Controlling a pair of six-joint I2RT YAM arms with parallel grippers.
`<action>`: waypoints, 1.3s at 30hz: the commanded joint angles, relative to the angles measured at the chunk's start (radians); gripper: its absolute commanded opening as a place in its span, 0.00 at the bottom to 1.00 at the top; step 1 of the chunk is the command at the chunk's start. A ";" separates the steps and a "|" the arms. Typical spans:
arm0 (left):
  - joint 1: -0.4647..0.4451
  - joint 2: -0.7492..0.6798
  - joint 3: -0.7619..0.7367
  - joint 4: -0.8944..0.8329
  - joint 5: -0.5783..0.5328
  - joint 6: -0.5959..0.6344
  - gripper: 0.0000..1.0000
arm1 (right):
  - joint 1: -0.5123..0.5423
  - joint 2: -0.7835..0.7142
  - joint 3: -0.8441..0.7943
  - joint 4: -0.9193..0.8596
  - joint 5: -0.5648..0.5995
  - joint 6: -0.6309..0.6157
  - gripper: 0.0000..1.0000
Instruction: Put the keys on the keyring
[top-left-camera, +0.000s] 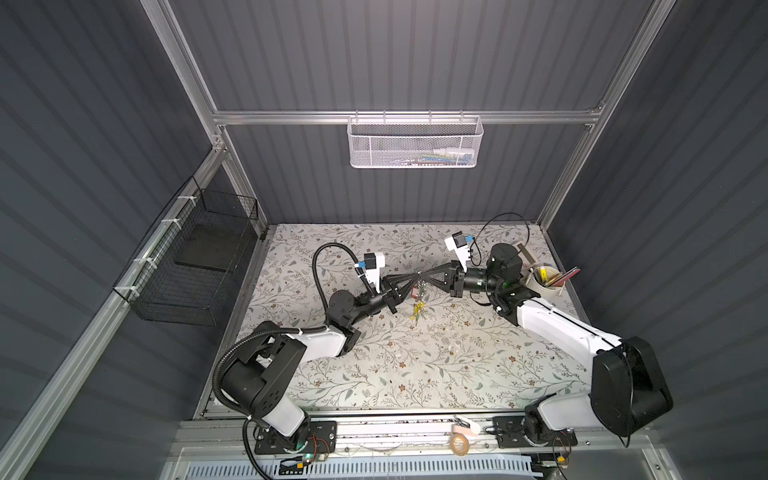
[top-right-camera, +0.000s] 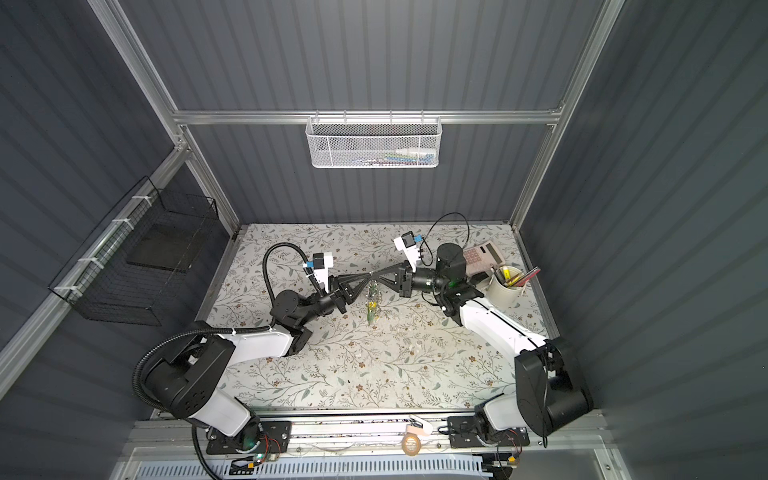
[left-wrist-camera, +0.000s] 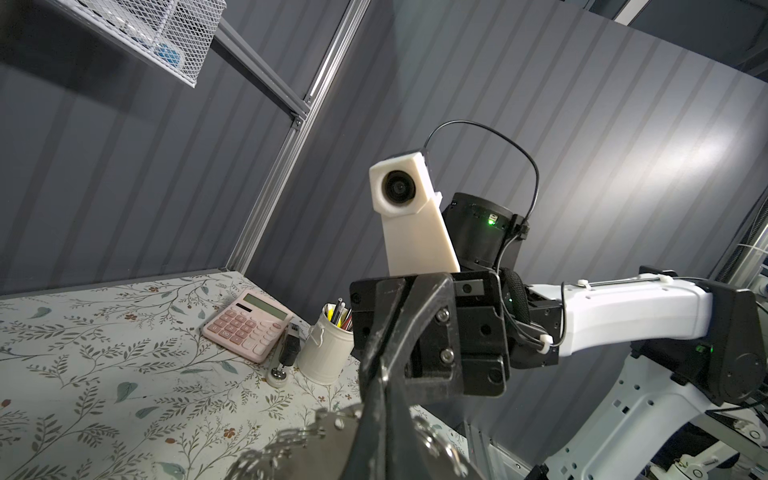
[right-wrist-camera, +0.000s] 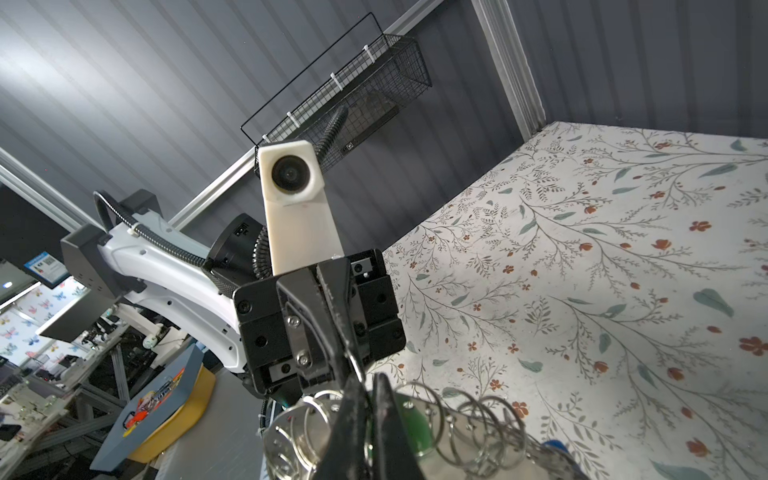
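Observation:
Both arms meet above the middle of the floral table. The keyring (top-left-camera: 417, 302) dangles beneath the touching fingertips, with yellow and red tags in its cluster (top-right-camera: 372, 305). In the right wrist view it is a grey band strung with silver rings (right-wrist-camera: 478, 424). My left gripper (top-left-camera: 415, 281) (left-wrist-camera: 380, 419) is shut on a thin ring of the keyring (right-wrist-camera: 357, 365). My right gripper (top-left-camera: 424, 276) (right-wrist-camera: 370, 388) is shut, and the green tag of the keys (right-wrist-camera: 413, 419) shows behind its fingers. The key blades are hidden.
A pink calculator (left-wrist-camera: 249, 328) (top-right-camera: 482, 255), a small black gadget (left-wrist-camera: 289, 353) and a white cup of pens (top-left-camera: 544, 284) stand at the back right, behind the right arm. A white mesh basket (top-left-camera: 415, 143) hangs on the back wall, a black wire basket (top-left-camera: 187, 266) on the left wall.

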 joint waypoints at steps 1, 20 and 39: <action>-0.007 -0.017 0.008 0.087 -0.013 0.005 0.00 | 0.016 0.008 0.016 -0.005 -0.040 0.003 0.00; 0.025 -0.160 -0.075 -0.244 -0.013 0.141 0.27 | 0.023 0.003 0.056 -0.134 0.014 -0.177 0.00; 0.118 -0.485 0.215 -1.495 -0.273 0.499 1.00 | 0.037 0.008 0.099 -0.351 0.064 -0.519 0.00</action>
